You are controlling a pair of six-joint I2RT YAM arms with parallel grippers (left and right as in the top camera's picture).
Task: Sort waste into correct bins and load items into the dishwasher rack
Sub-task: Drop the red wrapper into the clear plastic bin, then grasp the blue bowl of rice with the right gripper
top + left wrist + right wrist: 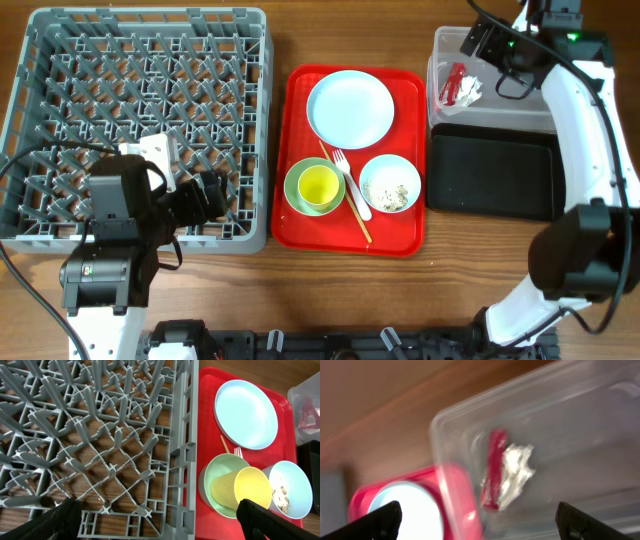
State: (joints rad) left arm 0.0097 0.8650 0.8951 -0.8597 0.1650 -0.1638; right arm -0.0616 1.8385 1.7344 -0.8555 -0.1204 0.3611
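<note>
My left gripper hangs open and empty, and I judge the yellow cup light, stiff and slick, best pinched over its thin rim.

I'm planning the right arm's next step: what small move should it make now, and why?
Probably draw the right gripper back from the clear plastic tub toward the pale blue bowl holding rice-like scraps. Its jaws stand open and empty, the red wrapper and crumpled white paper already lie in the tub, and the scraps are unsorted.
</note>
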